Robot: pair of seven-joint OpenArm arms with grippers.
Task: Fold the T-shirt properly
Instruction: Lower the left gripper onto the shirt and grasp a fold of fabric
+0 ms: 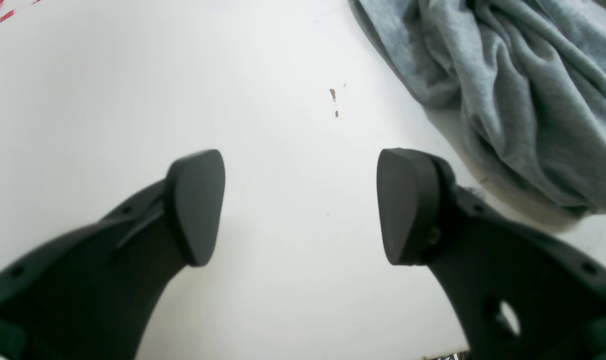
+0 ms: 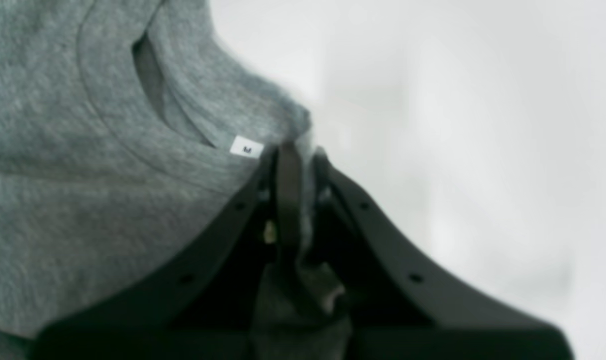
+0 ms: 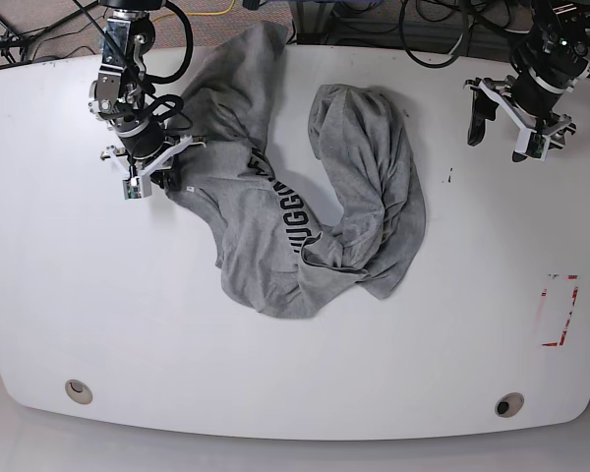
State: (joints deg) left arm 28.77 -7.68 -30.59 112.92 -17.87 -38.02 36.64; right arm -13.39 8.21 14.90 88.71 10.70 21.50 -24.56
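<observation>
Right gripper point(image 2: 298, 150) is pinched on a fold of the grey T-shirt point(image 3: 305, 206) at its collar edge, just beside the small white size tag point(image 2: 246, 148); we see cloth squeezed up between the black fingers. Our left gripper point(image 1: 300, 205) hangs with its pads spread wide over bare white table point(image 1: 107, 90), holding nothing, with a bunched part of the shirt near it but apart. The shirt lies crumpled across the middle of the table, twisted into two lobes with black lettering point(image 3: 293, 208) partly showing. We judge it light, soft and limp: it will drape and drag rather than hold a shape, and a single pinch will likely lift only a peak of cloth, so matching holds at the shoulders or along the hem seem the better places to take it. Much is hard to read: sleeves and hem are lost in the folds, the lettering is cut off by a crease, and the right wrist view is blurred, so we cannot tell how many layers are gripped.
</observation>
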